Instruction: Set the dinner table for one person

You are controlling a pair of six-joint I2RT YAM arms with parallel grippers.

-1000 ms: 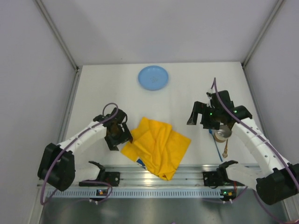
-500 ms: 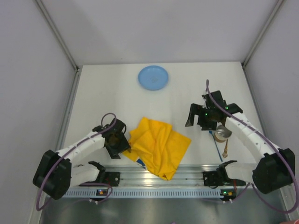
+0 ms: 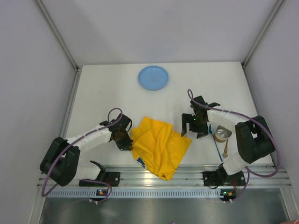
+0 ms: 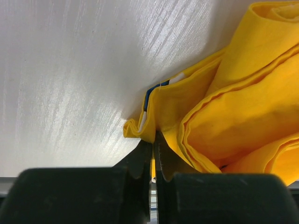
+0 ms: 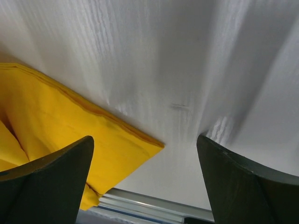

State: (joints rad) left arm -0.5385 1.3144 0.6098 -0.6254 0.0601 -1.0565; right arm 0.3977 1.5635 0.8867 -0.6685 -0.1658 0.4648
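Pinches yellow cloth [image 3: 161, 147] corner in closed left hand [image 4: 153, 145]. Holds right hand [image 5: 145, 140] spread over table [image 3: 103, 93]. Cannot read cloth's blue print [image 4: 149, 91].

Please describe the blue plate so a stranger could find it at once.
Look at the white table between the grey walls, go to its far edge, near the middle. The blue plate lies there alone, the only round blue thing, far from the yellow cloth.
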